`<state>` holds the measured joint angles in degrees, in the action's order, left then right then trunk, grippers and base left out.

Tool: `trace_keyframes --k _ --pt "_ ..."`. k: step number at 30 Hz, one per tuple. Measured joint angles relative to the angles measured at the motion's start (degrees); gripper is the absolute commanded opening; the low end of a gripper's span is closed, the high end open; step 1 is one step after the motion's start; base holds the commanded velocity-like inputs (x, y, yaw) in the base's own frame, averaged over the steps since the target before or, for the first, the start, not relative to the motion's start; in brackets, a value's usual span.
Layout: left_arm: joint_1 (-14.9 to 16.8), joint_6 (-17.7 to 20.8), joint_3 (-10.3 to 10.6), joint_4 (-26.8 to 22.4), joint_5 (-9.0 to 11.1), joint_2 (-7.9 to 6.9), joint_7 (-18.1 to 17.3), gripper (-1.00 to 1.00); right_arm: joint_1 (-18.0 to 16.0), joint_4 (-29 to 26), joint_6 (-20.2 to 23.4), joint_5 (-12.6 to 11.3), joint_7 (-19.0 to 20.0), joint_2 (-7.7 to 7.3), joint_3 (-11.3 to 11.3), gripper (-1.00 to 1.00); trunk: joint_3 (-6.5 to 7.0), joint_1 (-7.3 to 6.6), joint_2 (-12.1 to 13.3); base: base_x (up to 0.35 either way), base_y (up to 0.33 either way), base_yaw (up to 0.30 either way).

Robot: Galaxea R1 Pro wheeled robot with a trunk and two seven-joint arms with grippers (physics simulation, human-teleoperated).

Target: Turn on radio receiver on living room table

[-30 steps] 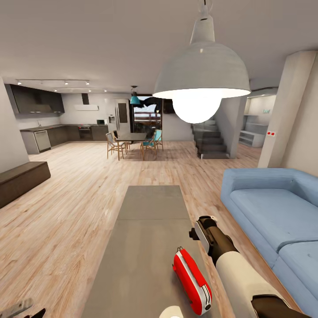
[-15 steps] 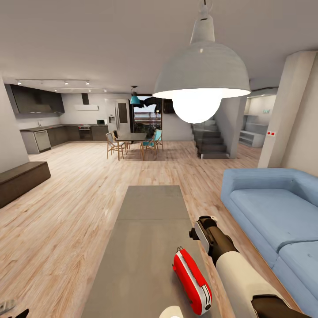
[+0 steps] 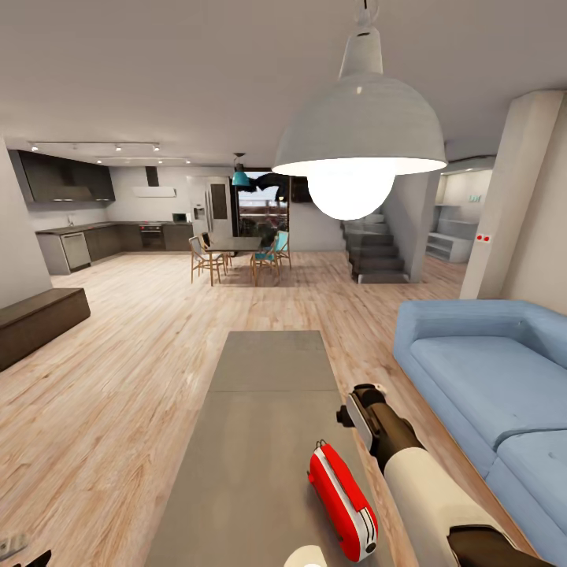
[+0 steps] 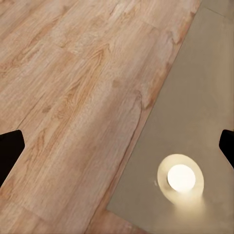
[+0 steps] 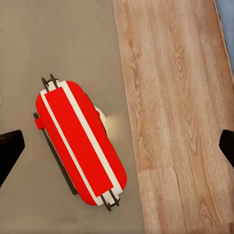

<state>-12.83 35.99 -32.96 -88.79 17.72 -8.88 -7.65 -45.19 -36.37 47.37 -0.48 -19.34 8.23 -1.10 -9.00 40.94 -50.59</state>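
The red radio receiver (image 3: 342,501) lies on the near end of the long grey table (image 3: 264,394), its white side band toward me. The right wrist view looks straight down on the radio receiver (image 5: 78,141), red with white stripes and thin metal handle ends. My right gripper (image 5: 117,146) hovers above it, open, dark fingertips (image 5: 9,151) wide apart at the frame edges and nothing between them. My right arm (image 3: 394,445) reaches over the table just right of the radio. My left gripper (image 4: 117,146) is open over the table's edge and the floor.
A white round object (image 3: 307,556) sits on the table's near end, beside the radio, seen also from the left wrist (image 4: 181,178). Blue sofa (image 3: 488,386) stands right of the table, dark bench (image 3: 39,319) at far left, dome lamp (image 3: 358,142) overhead, wood floor (image 3: 118,394) around.
My left gripper has shifted further left in the head view's bottom-left corner. The right arm and the radio have not moved.
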Motion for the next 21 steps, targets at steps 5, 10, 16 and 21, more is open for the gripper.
trace_keyframes --k 5,10,16,21 --pt "0.0 0.0 0.0 0.0 0.0 0.02 0.0 1.0 -0.1 -0.2 0.0 -0.1 0.0 0.07 0.0 1.0 0.0 0.0 0.0 0.0 0.0 0.0" --pt "0.0 0.0 0.0 0.0 0.0 0.01 0.0 1.0 -0.4 -0.4 0.1 -0.1 0.1 0.25 0.0 1.0 0.0 0.0 0.0 0.0 0.0 0.0" --pt "0.0 0.0 0.0 0.0 0.0 0.0 0.0 1.0 -1.2 -0.5 0.1 -0.2 0.1 0.65 0.0 1.0 0.0 0.0 0.0 0.0 0.0 0.0" --pt "0.0 0.0 0.0 0.0 0.0 -0.04 0.0 1.0 -1.3 -0.5 0.1 -0.2 0.1 0.8 0.0 1.0 -0.89 1.09 -2.0 0.0 0.0 0.0"
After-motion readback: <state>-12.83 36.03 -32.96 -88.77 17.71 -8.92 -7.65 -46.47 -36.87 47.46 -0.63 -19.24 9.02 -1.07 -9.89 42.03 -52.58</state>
